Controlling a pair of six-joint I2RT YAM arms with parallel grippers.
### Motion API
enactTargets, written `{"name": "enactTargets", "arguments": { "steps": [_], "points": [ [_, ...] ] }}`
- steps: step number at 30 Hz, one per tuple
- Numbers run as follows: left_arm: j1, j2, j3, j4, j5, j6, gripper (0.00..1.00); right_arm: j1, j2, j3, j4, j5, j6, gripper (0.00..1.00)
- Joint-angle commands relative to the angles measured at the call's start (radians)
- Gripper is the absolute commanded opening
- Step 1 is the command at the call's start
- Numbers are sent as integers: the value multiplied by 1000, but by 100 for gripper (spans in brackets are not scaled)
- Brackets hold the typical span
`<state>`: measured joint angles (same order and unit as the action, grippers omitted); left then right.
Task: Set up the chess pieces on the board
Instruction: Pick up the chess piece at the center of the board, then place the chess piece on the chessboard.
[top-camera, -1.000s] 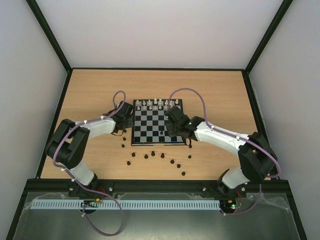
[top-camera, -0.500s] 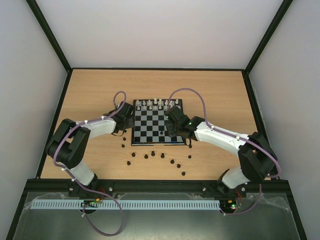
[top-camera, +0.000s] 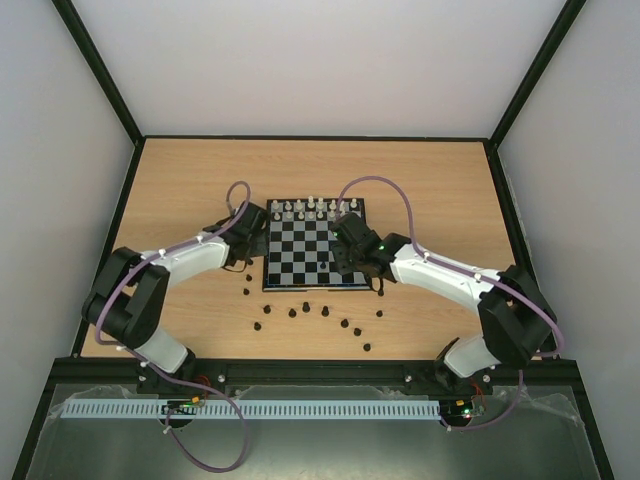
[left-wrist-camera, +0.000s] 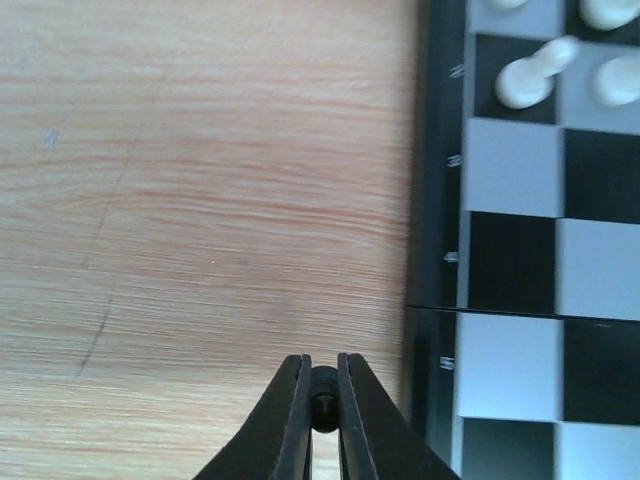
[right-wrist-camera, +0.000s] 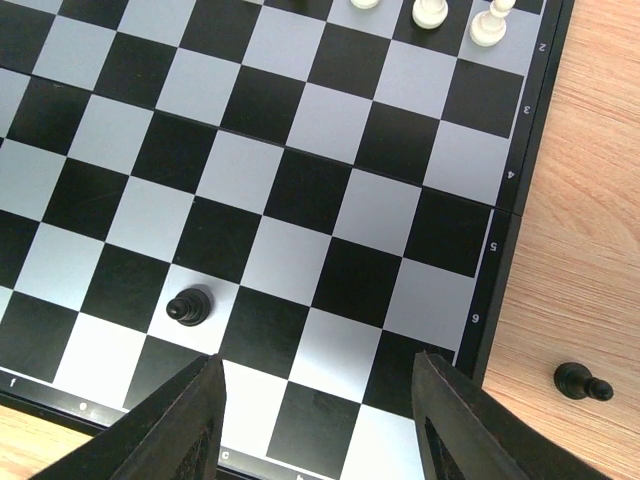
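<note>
The board (top-camera: 313, 250) lies mid-table, and its left edge (left-wrist-camera: 435, 250) shows in the left wrist view. My left gripper (left-wrist-camera: 322, 392) is just left of that edge, shut on a small black chess piece (left-wrist-camera: 323, 385) pinched between its tips. In the top view the left gripper (top-camera: 247, 258) sits by the board's left side. My right gripper (right-wrist-camera: 315, 400) hangs open over the board's near right corner (top-camera: 345, 265) with nothing between its fingers. One black pawn (right-wrist-camera: 189, 306) stands on a pale square near its left finger. Several black chess pieces (top-camera: 306, 308) are scattered on the table before the board.
White pieces (top-camera: 310, 210) fill the board's far rows, some showing as white pieces (right-wrist-camera: 432, 12) at the top of the right wrist view. A black piece (right-wrist-camera: 580, 382) lies on the wood just right of the board. Dark rails edge the wooden table (top-camera: 180, 200).
My left gripper has closed onto the black piece beside the board, and the left arm's elbow has shifted slightly outward. The right arm has not moved.
</note>
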<state>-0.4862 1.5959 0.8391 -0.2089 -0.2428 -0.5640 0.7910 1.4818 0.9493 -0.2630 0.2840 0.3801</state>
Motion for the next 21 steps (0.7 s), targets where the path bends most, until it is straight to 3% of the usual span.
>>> {"name": "enactTargets", "arguments": {
  "steps": [1, 8, 16, 21],
  "points": [
    [-43, -69, 82, -109, -15, 15, 3, -11, -52, -21, -11, 2, 17, 52],
    [-188, -41, 187, -202, -6, 33, 3, -57, -89, -40, -16, -12, 52, 52],
    [-337, -13, 230, -192, -6, 2, 4, -120, -177, -93, -28, 1, 81, 53],
    [-350, 18, 178, -121, 25, -26, 4, -127, -196, -116, -17, 18, 91, 53]
  ]
}}
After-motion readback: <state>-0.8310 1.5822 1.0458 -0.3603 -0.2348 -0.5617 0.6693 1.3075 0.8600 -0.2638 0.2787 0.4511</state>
